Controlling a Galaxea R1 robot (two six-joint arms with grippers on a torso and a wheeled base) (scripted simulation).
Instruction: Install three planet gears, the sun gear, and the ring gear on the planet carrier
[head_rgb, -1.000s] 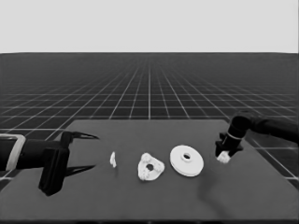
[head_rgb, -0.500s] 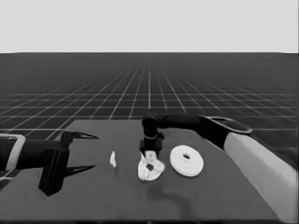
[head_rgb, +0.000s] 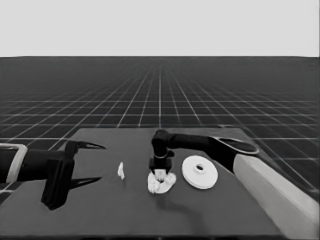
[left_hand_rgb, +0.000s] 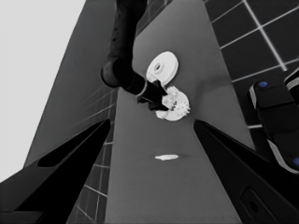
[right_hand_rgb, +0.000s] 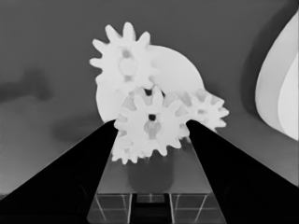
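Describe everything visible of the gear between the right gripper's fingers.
The gear is small, white and toothed, with a small dark centre hole. It sits between the right gripper's two black fingers, over the smaller round part, where other gears already lie. Whether it is seated cannot be told.

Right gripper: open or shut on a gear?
Shut on a gear. In the right wrist view its fingers flank and touch a gear above the smaller round part.
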